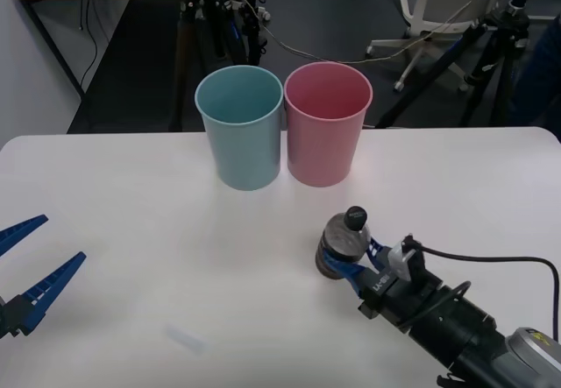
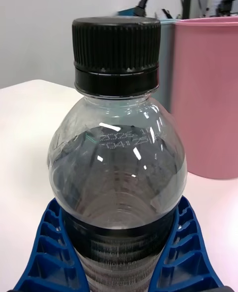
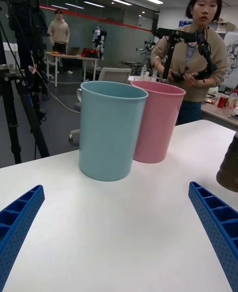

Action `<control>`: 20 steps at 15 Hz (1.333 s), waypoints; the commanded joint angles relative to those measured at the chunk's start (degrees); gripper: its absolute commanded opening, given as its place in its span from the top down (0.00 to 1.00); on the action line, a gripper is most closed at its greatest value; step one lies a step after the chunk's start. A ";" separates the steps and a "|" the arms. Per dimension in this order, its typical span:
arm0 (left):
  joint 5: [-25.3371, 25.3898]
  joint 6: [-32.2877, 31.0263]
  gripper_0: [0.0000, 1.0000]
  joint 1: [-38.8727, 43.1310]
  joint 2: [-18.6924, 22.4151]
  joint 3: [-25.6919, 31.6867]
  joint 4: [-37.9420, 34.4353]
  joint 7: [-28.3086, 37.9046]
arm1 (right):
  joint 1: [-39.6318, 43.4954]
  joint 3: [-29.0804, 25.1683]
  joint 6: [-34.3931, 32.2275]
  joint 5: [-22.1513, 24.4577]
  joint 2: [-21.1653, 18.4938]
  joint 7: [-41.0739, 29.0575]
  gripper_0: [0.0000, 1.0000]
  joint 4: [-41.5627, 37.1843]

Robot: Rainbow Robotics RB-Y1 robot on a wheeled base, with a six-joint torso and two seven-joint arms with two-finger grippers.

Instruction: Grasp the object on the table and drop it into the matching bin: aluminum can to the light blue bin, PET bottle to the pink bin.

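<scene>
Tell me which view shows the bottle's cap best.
The right wrist view: the PET bottle is close between the right gripper fingers, its ribbed cap sharp. The front view shows the cap small; the left wrist view catches the bottle's edge.

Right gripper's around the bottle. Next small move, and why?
Probably keep lifting straight up. The right gripper has its blue fingers on both sides of the bottle, which looks to be off the table. The pink bin sits just beyond, its rim above the cap. The left gripper waits open.
</scene>
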 commanded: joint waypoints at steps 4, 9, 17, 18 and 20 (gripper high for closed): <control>0.00 0.00 0.00 0.00 0.00 0.00 0.00 0.00 | 7.64 -8.22 -0.40 -5.10 -6.15 -1.92 1.00 -5.33; 0.00 0.00 0.00 0.00 0.00 0.00 0.00 0.00 | 12.21 -14.02 -0.75 -8.35 -10.54 -2.89 1.00 -11.83; 0.00 0.00 0.00 0.00 0.00 0.00 0.00 0.00 | 13.97 -22.46 7.07 -29.44 -30.05 -5.44 1.00 -28.27; 0.00 0.00 0.00 0.00 0.00 0.00 0.00 0.00 | 14.67 -25.09 8.48 -32.52 -33.13 -5.61 1.00 -30.20; 0.00 0.00 0.00 0.00 0.00 0.00 0.00 0.00 | 15.46 -29.84 9.89 -37.18 -36.56 -6.32 1.00 -32.05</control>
